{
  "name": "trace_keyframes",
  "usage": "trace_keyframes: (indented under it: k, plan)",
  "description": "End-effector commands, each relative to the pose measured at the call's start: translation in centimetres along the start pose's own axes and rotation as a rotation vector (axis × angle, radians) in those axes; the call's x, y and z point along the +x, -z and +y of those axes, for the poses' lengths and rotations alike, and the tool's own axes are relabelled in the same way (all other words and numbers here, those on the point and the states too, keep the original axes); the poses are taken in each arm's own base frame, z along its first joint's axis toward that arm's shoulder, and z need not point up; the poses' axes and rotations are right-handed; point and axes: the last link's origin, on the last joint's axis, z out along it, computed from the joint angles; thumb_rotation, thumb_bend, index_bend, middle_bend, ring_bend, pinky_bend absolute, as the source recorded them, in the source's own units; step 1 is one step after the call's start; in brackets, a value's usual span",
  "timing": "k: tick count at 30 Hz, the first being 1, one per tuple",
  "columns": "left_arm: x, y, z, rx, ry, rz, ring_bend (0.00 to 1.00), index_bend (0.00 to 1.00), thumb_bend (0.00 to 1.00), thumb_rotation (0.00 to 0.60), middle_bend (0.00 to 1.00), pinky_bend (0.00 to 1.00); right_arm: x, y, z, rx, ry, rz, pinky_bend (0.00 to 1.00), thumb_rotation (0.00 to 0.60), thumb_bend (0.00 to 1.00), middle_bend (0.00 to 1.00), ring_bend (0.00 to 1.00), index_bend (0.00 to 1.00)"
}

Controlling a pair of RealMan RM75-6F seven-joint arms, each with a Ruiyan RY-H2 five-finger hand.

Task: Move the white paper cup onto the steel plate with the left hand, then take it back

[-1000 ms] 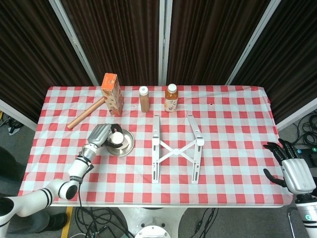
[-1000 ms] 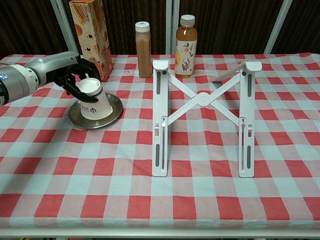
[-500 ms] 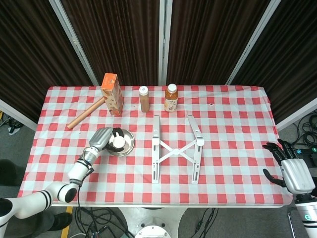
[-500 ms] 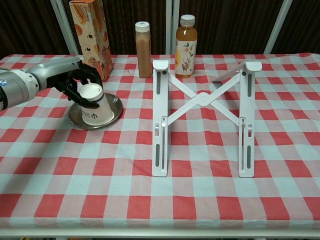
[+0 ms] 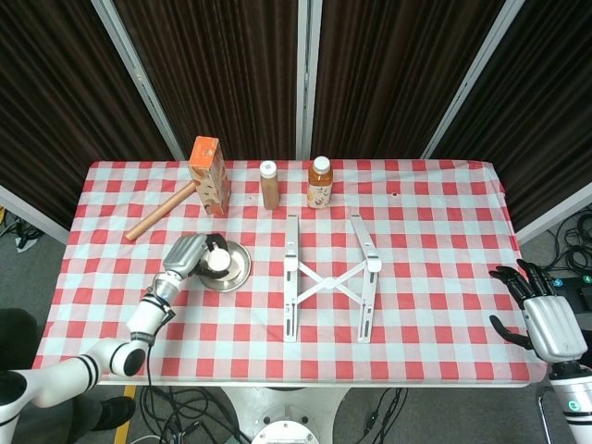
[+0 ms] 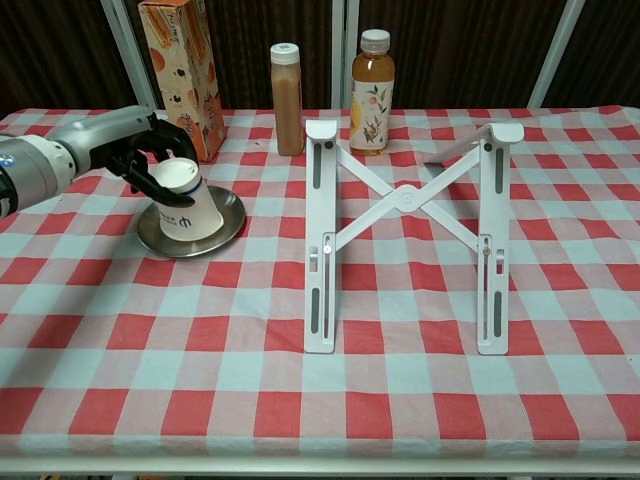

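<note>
Your left robot hand (image 6: 150, 160) wraps its fingers around the upturned base of the white paper cup (image 6: 187, 201), which stands tilted on the steel plate (image 6: 226, 226) on the counter (image 6: 400, 400), while your right robot hand (image 5: 536, 310) hangs off the edge, fingers spread, holding nothing.

The tablecloth (image 6: 400, 290) is red-and-white checked. At its ten o'clock a white paper cup (image 6: 184, 200) with a dark mark sits on a silvery steel plate (image 6: 228, 222); at twelve stand an orange carton (image 6: 180, 70), a brown bottle (image 6: 288, 98) and an amber bottle (image 6: 372, 95).
</note>
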Motion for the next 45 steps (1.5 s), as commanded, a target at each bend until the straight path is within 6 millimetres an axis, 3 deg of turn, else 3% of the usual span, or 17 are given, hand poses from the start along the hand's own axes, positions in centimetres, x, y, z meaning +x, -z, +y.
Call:
trace_keyframes:
  k: [1, 9, 20, 32, 38, 45]
  plan:
    - [-0.2, 0.2, -0.2, -0.002, -0.025, -0.001, 0.45, 0.49, 0.17, 0.6, 0.54, 0.68, 0.1, 0.0, 0.0, -0.001, 0.002, 0.001, 0.07, 0.6, 0.2, 0.17, 0.0, 0.18]
    - [1.0, -1.5, -1.5, 0.063, -0.013, 0.087, 0.45, 0.49, 0.17, 0.6, 0.54, 0.68, 0.0, 0.1, -0.1, -0.002, 0.003, -0.001, 0.07, 0.6, 0.2, 0.17, 0.0, 0.18]
    - [0.1, 0.9, -0.8, -0.001, -0.007, 0.038, 0.45, 0.49, 0.17, 0.6, 0.54, 0.68, 0.0, 0.0, -0.2, 0.002, 0.003, -0.004, 0.07, 0.6, 0.21, 0.17, 0.0, 0.18]
    - [1.5, -2.1, -2.3, 0.106, -0.022, 0.083, 0.45, 0.49, 0.17, 0.6, 0.54, 0.68, 0.1, 0.1, -0.3, 0.004, 0.002, 0.001, 0.07, 0.6, 0.2, 0.17, 0.0, 0.18]
    - [2.7, 0.2, -1.6, 0.045, 0.03, 0.133, 0.45, 0.49, 0.17, 0.6, 0.54, 0.68, 0.1, 0.2, -0.3, 0.009, 0.0, 0.005, 0.07, 0.6, 0.2, 0.17, 0.0, 0.18]
    - [6.2, 3.8, -2.4, 0.025, 0.08, 0.222, 0.44, 0.49, 0.17, 0.6, 0.53, 0.68, 0.3, 0.4, -0.2, 0.015, -0.004, 0.013, 0.07, 0.6, 0.2, 0.17, 0.0, 0.18]
